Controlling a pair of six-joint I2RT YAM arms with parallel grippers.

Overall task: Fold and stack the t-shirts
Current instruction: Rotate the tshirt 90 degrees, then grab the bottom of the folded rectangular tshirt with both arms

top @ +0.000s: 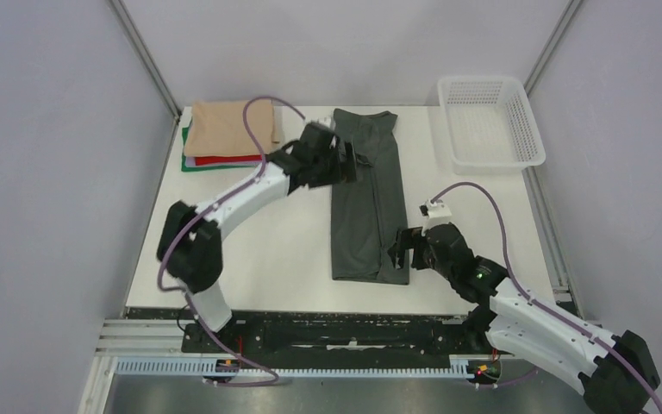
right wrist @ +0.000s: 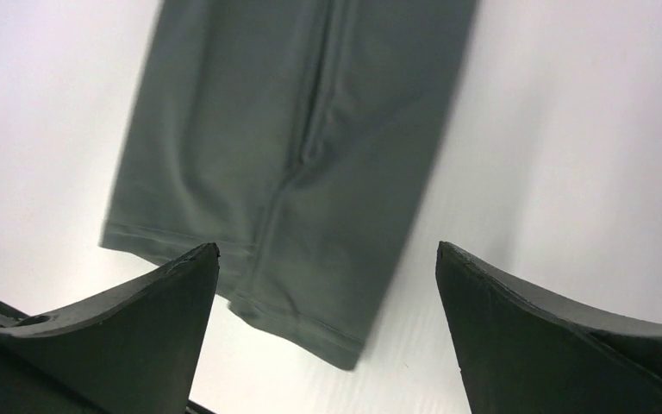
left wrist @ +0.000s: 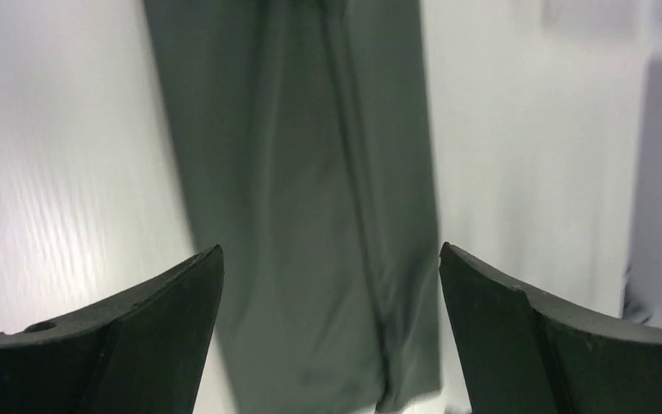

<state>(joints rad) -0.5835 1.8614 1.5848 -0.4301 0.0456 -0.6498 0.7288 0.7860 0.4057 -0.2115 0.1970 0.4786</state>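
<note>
The charcoal t-shirt [top: 366,207] lies in the middle of the tabletop [top: 259,241] as a long narrow strip, already folded lengthwise, running from the far edge toward the near one. The left end effector [top: 347,164] hovers over its far part with jaws spread wide and nothing between them. The right end effector [top: 402,250] hangs by the near right corner, equally wide and empty. The likely next step is a crosswise fold, and the risk lies in the pick: the strip is layered, so a pinch that takes only the top layer would peel the lengthwise fold open. The right wrist view shows the near hem [right wrist: 302,332] with its layers stepped rather than aligned, which makes that slip easier. Uneven lifting by the two arms would skew the strip. A careless placement could also rumple the tan t-shirt [top: 233,128] lying on the red t-shirt [top: 224,160] and green t-shirt [top: 191,162] at the far left.
</note>
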